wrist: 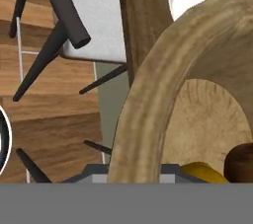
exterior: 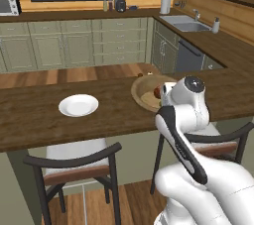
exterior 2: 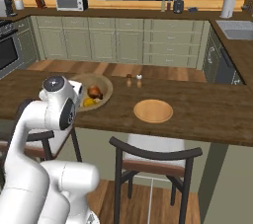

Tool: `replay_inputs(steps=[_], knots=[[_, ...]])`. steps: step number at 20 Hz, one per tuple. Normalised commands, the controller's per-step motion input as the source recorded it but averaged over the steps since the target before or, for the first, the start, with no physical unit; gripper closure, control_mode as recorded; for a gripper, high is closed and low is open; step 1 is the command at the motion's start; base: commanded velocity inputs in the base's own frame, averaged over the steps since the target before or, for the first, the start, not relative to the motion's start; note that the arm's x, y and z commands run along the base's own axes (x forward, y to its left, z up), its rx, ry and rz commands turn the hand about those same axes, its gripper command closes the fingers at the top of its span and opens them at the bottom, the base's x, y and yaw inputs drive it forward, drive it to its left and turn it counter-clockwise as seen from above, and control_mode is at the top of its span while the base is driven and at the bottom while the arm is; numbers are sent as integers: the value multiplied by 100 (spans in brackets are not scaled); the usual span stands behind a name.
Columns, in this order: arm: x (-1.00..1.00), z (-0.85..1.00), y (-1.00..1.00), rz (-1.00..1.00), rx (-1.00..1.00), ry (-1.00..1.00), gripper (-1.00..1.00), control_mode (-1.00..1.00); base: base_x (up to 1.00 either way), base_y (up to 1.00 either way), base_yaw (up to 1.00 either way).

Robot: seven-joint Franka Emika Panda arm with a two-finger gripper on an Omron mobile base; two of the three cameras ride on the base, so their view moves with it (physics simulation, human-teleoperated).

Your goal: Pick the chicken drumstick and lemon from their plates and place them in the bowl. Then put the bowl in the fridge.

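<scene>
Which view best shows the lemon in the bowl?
Right base view: the lemon lies in the bowl beside the drumstick. Hand view shows a yellow sliver; in the left base view the arm covers it.

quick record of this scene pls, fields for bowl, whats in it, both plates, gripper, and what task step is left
bowl: wooden, on the dark counter, partly behind the arm
in bowl: chicken drumstick and lemon
white plate: on the counter, nothing on it
wooden plate: on the counter, nothing on it
gripper: at the bowl's near rim in the hand view; fingers hidden, open or shut unclear
left to do: bowl not yet in the fridge
</scene>
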Motion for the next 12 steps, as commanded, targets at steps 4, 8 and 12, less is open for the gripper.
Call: replay_inputs(steps=[4,8,12], knots=[[-51,57,-30,21,0,7,100,-100,0,0,0],[-42,51,-26,11,0,12,100,-100,0,0,0],[-62,34,-2,-3,-8,17,100,-100,0,0,0]])
